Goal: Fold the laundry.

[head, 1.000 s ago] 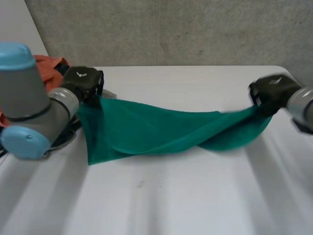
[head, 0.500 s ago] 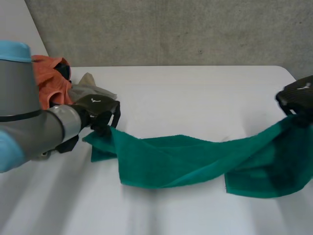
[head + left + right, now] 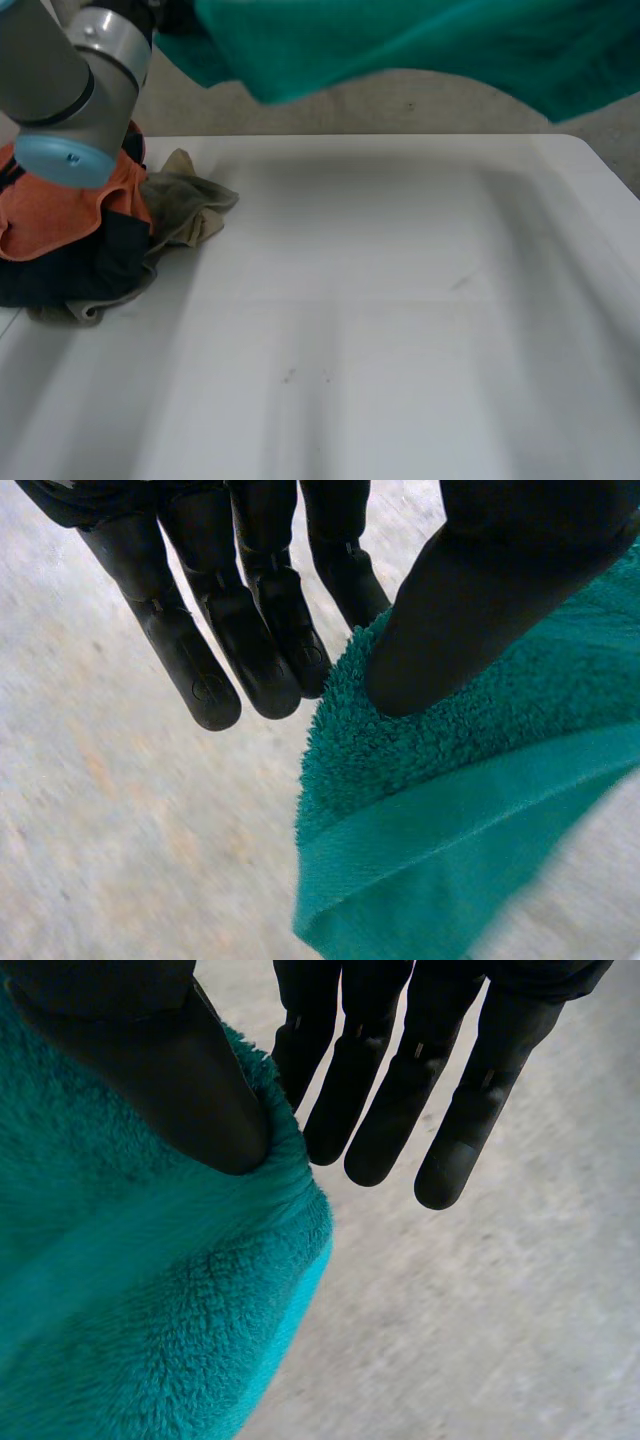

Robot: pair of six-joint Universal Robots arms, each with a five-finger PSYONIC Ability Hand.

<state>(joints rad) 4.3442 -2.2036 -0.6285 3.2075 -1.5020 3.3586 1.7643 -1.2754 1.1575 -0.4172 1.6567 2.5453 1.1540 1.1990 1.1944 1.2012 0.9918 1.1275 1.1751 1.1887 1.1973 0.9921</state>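
A green towel (image 3: 420, 40) hangs stretched high above the white table (image 3: 380, 330), between my two raised arms. In the left wrist view my left hand (image 3: 250, 610) pinches one corner of the towel (image 3: 450, 800), its thumb pressing the terry cloth against a finger. In the right wrist view my right hand (image 3: 400, 1080) pinches another corner of the towel (image 3: 130, 1320) the same way, thumb on top and the other fingers straight beside it. My left arm (image 3: 70, 90) rises at the near left.
A pile of laundry (image 3: 70, 230) lies at the table's far left: an orange cloth, a dark one and a beige one (image 3: 190, 205). A grey concrete wall stands behind the table.
Both hands have lifted the green towel higher, from hanging stretched low over the table to hanging high above it. The left arm has swung up past the pile.
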